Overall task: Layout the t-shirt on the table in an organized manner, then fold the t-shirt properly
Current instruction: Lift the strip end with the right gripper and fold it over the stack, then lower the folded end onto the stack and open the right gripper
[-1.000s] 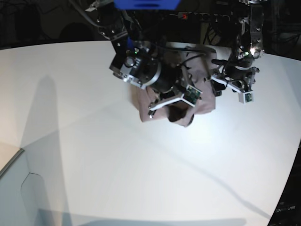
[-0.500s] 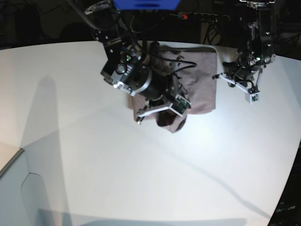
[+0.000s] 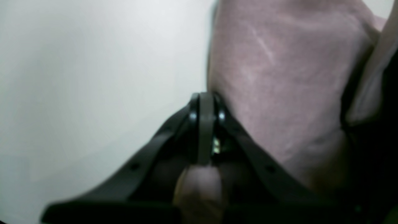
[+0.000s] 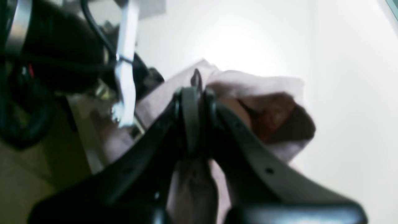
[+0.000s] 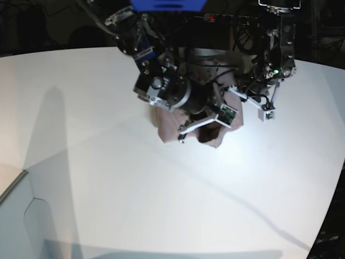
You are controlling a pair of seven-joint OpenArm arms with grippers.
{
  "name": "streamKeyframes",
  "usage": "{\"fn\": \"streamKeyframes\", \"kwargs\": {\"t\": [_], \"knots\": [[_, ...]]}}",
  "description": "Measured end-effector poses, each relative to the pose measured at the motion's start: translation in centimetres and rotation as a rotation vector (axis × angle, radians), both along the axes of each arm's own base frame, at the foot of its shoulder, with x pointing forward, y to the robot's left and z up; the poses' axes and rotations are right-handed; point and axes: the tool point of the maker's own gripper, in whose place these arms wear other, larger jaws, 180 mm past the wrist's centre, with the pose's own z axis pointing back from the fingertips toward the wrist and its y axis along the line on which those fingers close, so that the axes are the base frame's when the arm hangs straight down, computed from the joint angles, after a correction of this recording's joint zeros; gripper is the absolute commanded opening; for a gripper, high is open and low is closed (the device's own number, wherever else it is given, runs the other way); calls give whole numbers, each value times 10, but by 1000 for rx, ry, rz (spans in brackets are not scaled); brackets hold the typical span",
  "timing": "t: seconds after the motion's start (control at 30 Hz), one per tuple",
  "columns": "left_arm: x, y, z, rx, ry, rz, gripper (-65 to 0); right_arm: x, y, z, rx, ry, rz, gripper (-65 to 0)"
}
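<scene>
Mauve t-shirt (image 5: pixel 171 128) pinched by both closed fingers, left (image 3: pixel 205 102) and right (image 4: pixel 194 93), upper centre; draw apart evenly over the table (image 5: pixel 108 178).

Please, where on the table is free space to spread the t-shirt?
The table is bare in front of the t-shirt, toward its near edge, and on the far left. It is crowded at the back, where both arms hold the shirt.

Black claws (image 3: pixel 203 124), silver joints, black cables
</scene>
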Motion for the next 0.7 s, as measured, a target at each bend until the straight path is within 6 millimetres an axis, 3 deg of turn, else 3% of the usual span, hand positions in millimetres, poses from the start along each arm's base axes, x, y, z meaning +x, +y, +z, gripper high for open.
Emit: {"fn": "streamKeyframes", "kwargs": {"t": [0.13,0.3,0.53,0.7], "knots": [[-3,2,1,2,10,-7,-650,2,-1,-14,-34,27,8,-650],[-10,11,6,30,8,-17,-650,6,4,-9,-42,1,33,-650],[-5,10,8,30,-3,-18,-650,-24,38,-3,-30,-19,162,-650],[-8,10,7,30,3,-18,-650,-27,42,-2,-36,-27,181,-650]]}}
